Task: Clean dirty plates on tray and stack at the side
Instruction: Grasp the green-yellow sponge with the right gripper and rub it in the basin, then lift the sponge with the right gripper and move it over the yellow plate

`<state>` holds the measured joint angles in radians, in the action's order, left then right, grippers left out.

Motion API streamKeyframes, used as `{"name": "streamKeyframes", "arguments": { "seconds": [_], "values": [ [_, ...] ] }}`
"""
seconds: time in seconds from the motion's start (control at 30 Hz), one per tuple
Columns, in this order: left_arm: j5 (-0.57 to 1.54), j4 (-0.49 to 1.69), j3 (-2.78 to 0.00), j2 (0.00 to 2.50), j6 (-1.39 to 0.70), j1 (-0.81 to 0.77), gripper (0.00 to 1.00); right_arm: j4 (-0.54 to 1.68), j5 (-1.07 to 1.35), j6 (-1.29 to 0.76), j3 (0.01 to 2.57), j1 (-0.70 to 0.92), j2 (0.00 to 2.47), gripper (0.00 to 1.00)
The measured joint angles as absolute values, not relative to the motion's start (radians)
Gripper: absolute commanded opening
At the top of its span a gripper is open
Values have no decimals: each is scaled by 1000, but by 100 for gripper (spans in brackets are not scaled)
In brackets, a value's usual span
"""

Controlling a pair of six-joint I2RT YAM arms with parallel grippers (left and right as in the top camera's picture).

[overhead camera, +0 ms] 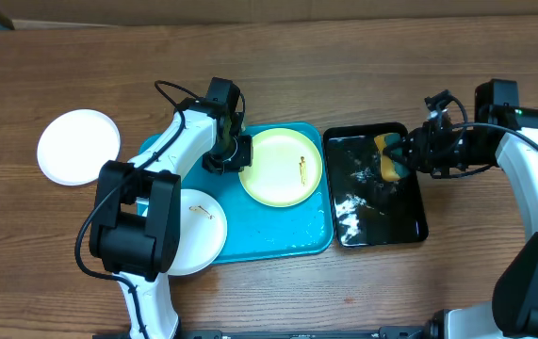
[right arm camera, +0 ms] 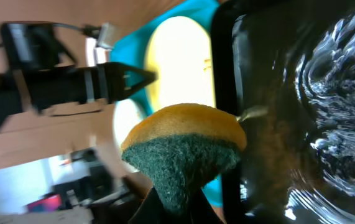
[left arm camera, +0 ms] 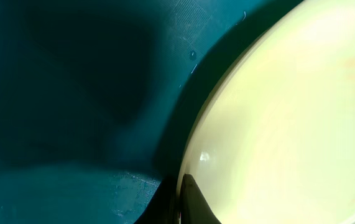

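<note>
In the overhead view, the turquoise tray (overhead camera: 292, 240) is seen at mid-table. The pale yellow-green plate (overhead camera: 273, 174), marked by a small dark smudge, is laid in the tray's upper right part. A white plate (overhead camera: 203, 235) is lodged at the tray's lower left edge, partly hidden under the left arm. The other white plate (overhead camera: 78, 146) is set on bare wood well left of the tray. The left gripper (overhead camera: 229, 155) is closed at the yellow-green plate's left rim. Just right of the tray, a sudsy black tray (overhead camera: 382, 221) is placed, and over it a sponge (overhead camera: 390, 158) is clamped in the right gripper (overhead camera: 405, 155).

In the left wrist view, two dark fingers are pinched on the plate's rim, with tray floor beside it.

In the right wrist view, the sponge's green scouring face is squeezed between the jaws.

The plate is judged light, stiff and slick when wet. Only its thin raised rim can be pinched, so slipping is to be expected under scrubbing.
</note>
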<state>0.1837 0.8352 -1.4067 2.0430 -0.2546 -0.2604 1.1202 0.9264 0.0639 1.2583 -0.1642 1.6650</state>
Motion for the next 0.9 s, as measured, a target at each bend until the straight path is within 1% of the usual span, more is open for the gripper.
{"name": "streamKeyframes", "arguments": {
  "seconds": [0.2, 0.47, 0.8, 0.9],
  "values": [
    [184, 837, -1407, 2043, -255, -260, 4, 1133, 1035, 72, 1258, -190, 1665, 4],
    [184, 837, -1407, 2043, -255, -260, 4, 1098, 1057, 76, 1258, -194, 1665, 4],
    [183, 830, -1407, 2043, -255, -260, 4, 1087, 938, 74, 1259, -168, 1665, 4],
    [181, 828, -1407, 2043, -255, -260, 4, 1071, 800, 24, 1258, -130, 1665, 4]
  ]
}}
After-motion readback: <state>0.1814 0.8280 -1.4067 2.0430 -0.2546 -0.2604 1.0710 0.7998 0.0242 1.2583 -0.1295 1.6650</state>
